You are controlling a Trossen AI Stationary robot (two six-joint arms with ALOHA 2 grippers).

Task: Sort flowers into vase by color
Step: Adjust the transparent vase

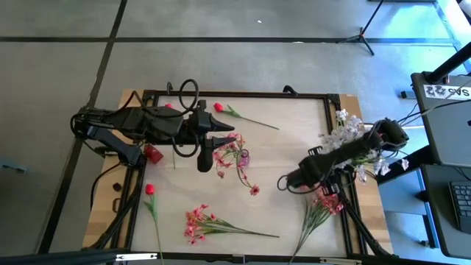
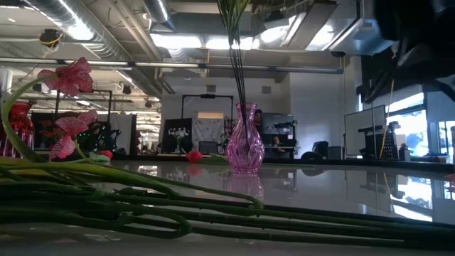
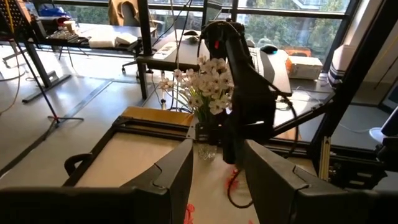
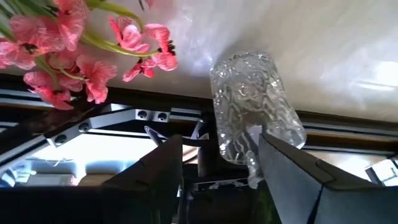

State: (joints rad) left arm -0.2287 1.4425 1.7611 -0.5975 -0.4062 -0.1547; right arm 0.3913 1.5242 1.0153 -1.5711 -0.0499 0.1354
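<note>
My left gripper point(image 1: 219, 141) point(image 3: 216, 167) hangs open above the table's middle, beside a pink vase point(image 1: 242, 156) point(image 2: 245, 148) that holds pink sprays on upright green stems. Nothing is between its fingers. My right gripper point(image 4: 214, 155) is open at the table's right side, its fingers standing either side of a clear glass vase point(image 4: 254, 109) point(image 3: 207, 150). That vase holds white blossoms point(image 1: 344, 137) point(image 3: 210, 87). I see no touch. Pink sprays point(image 1: 202, 223) point(image 1: 324, 205) and red buds point(image 1: 218, 107) point(image 1: 150, 189) lie flat on the table.
A red vase point(image 1: 152, 153) point(image 2: 18, 125) stands at the table's left side, under my left arm. A black frame rail point(image 1: 235, 94) runs around the tabletop. Green stems point(image 2: 213, 220) lie across the near table edge. A desk with a keyboard point(image 1: 458, 199) stands to the right.
</note>
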